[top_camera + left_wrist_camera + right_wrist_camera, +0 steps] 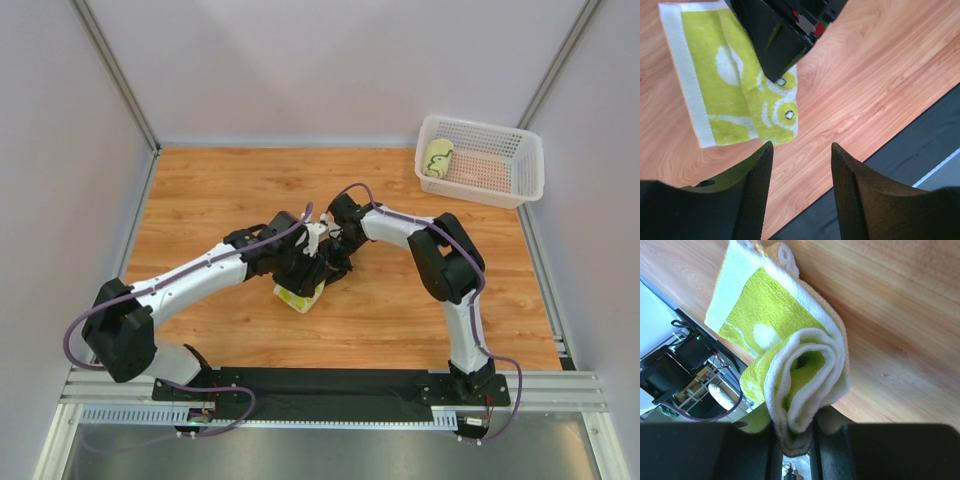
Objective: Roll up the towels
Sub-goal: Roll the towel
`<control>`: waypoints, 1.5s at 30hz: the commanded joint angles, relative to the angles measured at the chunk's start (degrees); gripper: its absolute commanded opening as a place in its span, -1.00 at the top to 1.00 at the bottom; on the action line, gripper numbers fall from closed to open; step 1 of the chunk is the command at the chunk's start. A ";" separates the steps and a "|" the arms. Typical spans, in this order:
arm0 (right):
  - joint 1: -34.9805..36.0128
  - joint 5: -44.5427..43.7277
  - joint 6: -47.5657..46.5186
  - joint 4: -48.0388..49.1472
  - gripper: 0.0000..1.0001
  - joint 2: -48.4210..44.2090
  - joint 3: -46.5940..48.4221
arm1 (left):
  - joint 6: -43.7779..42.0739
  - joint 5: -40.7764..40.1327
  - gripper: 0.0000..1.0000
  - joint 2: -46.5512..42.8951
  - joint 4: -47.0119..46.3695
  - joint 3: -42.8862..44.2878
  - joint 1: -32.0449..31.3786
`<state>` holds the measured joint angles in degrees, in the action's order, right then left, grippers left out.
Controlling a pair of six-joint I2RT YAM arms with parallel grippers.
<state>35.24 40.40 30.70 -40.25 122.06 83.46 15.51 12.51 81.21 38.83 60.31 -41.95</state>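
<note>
green towel (785, 335), mostly covered from above; right gripper (793, 437) pinches its rolled end, left gripper (801, 150) spread, empty.

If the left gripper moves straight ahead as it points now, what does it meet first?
Probably the near corner of the green towel, just ahead of the left gripper; depth is unclear, perhaps the table first.

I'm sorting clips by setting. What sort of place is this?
Probably a robot test cell, not a home: plain white panels on an aluminium frame enclose a wooden tabletop holding a towel and a white basket.
</note>
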 commanded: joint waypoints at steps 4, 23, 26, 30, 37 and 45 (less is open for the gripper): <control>0.70 -0.76 1.12 -2.82 0.77 1.25 2.58 | -1.10 -4.86 -0.11 2.37 -3.94 -2.83 -3.92; 0.62 0.47 -1.17 -4.04 0.78 0.90 1.27 | 0.22 -17.60 -0.17 16.60 -5.09 -4.42 -5.86; 0.44 0.99 -1.96 -4.40 0.77 1.07 1.27 | 0.75 -18.57 0.21 18.36 -4.90 -4.85 -5.86; -0.70 2.22 -3.19 -5.19 0.74 1.51 1.35 | 1.19 -22.27 0.42 18.55 -2.62 -5.12 -5.86; -3.34 2.75 -5.03 -6.51 0.48 0.72 0.56 | 1.19 -15.87 0.76 16.09 -3.76 -5.56 -5.86; -7.03 1.52 -7.05 -8.44 0.08 0.11 0.04 | 3.21 3.47 0.81 12.31 -7.36 -5.38 -5.33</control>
<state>29.69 43.13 25.74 -46.59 122.87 83.88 17.23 6.59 94.43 30.44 56.51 -47.09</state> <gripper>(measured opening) 0.462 0.279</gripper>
